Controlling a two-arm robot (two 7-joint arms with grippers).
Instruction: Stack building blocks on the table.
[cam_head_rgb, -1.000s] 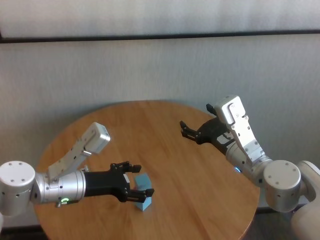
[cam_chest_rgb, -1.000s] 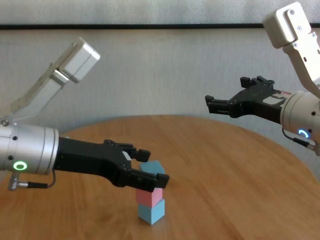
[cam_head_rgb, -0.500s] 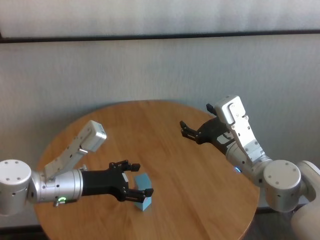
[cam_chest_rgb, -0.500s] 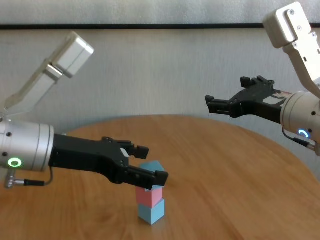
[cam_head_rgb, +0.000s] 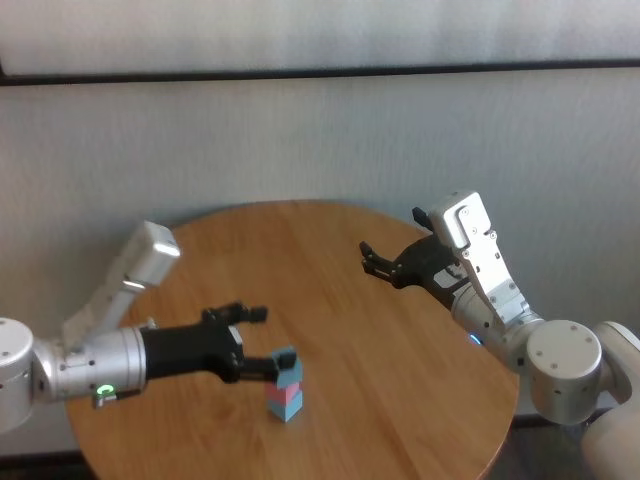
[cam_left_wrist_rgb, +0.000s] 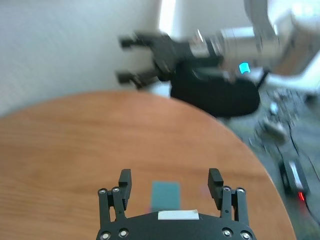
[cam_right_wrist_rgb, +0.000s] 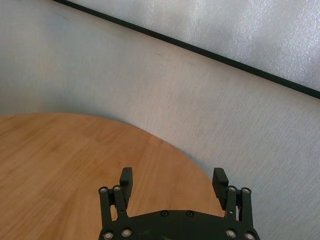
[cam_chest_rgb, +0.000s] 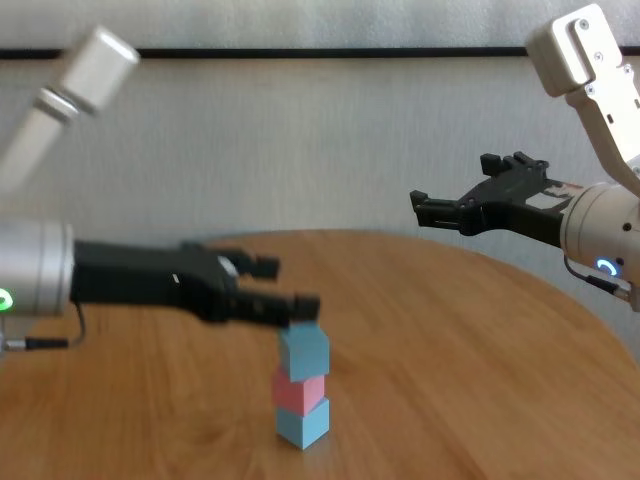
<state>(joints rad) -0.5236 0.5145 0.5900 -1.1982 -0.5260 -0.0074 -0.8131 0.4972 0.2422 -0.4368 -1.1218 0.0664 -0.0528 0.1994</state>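
A: Nearest, low in the middle of the chest view, a tower of three small matte cubes stands on the large round wood-grain bench (cam_chest_rgb: 480, 400): a light blue bottom cube (cam_chest_rgb: 302, 422), a pink middle cube (cam_chest_rgb: 300, 389) and a light blue top cube (cam_chest_rgb: 303, 350).

B: All three up, then. What has changed?

A: The left gripper (cam_chest_rgb: 280, 287). Half a second ago its jaws bracketed the top cube; now they stand apart, clear of it, drawn back toward the left of the frame and slightly higher. The top cube rests free on the pink one (turned a little off square from the cubes below, as far as I can tell).

B: So the release is done?

A: I judge so. The left wrist view shows the open fingers (cam_left_wrist_rgb: 215, 181) with the blue top face (cam_left_wrist_rgb: 165, 195) between and beyond them, untouched. In the head view the tower (cam_head_rgb: 285, 385) sits lower centre, just beside the left jaws.

B: And farther off?

A: The right gripper (cam_chest_rgb: 468, 198), at the right of the chest view, is in the same spot as a second ago, held above the bench's far side with its jaws apart and holding nothing; its wrist view shows only bare wood and wall.

B: Meaning for the task?

A: Stacking looks finished; what remains is withdrawing without brushing the tower.
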